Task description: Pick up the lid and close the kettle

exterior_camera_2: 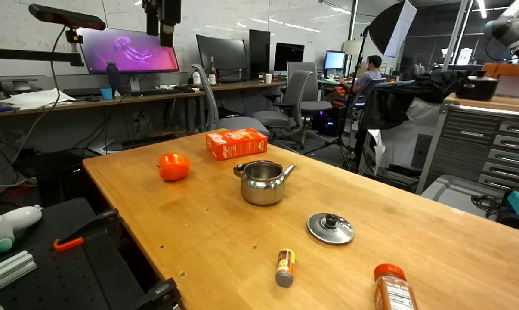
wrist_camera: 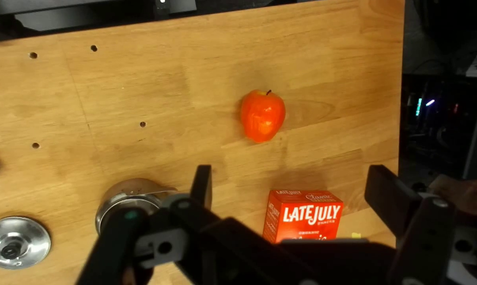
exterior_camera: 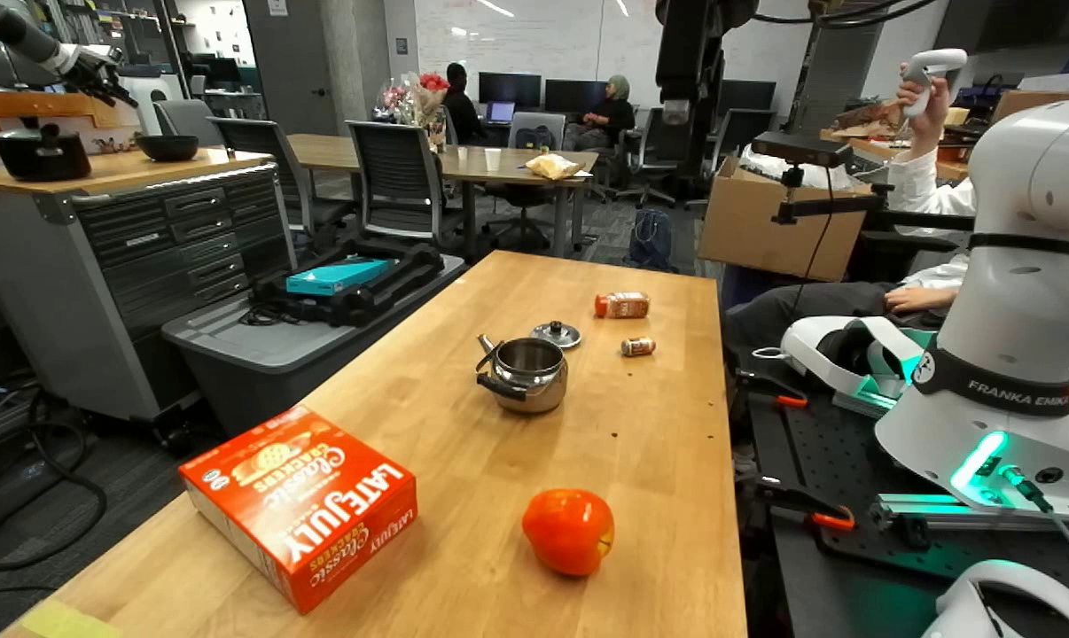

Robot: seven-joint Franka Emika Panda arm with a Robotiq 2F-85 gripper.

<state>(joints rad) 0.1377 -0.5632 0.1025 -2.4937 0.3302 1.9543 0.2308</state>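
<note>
The lid point(exterior_camera: 559, 335) is a round silvery disc with a black knob, lying knob up on the wooden table. It also shows in an exterior view point(exterior_camera_2: 330, 230) and at the left edge of the wrist view point(wrist_camera: 21, 241). The kettle point(exterior_camera: 539, 394) is a small shiny metal pot with spout and black handle, upright with its mouth uncovered, beside the lid point(exterior_camera_2: 263, 191). In the wrist view the kettle point(wrist_camera: 129, 200) is partly hidden behind a finger. My gripper point(wrist_camera: 292, 180) is open and empty, high above the table; it hangs at the top of both exterior views point(exterior_camera: 690, 106) point(exterior_camera_2: 159, 30).
A red cracker box point(exterior_camera: 304, 496) and an orange-red apple-like fruit point(exterior_camera: 570, 532) are on the table on the kettle's far side from the lid. A red-capped spice jar point(exterior_camera: 623, 306) and a small brown shaker point(exterior_camera: 638, 346) lie near the lid.
</note>
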